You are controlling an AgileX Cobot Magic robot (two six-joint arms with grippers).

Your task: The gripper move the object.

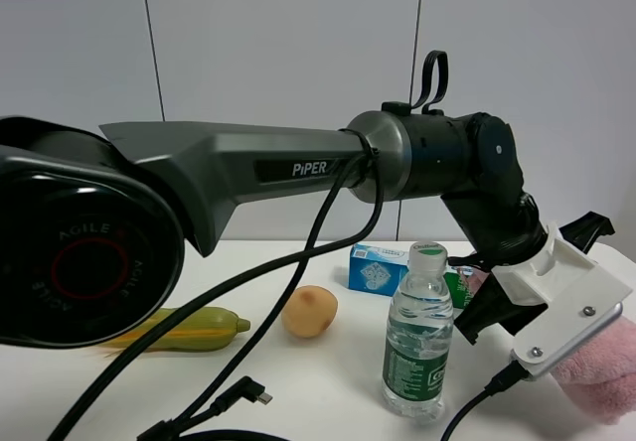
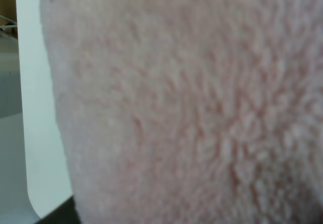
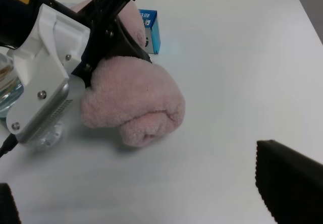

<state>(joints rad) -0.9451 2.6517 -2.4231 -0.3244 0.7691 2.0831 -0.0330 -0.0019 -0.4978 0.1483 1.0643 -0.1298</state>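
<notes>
Left end effector (image 3: 132, 22) reaches across to the pink rolled towel (image 3: 136, 100), which lies on the counter (image 3: 242, 57) near its right edge, just beside the water bottle (image 1: 417, 332). Its black fingers (image 3: 113, 35) straddle the roll's middle; whether they actually clamp it, cannot tell. Right end effector (image 3: 132, 168) hangs wide open, empty. Judged step: release. Next: finish opening the fingers, then back off from the soft pile.
</notes>
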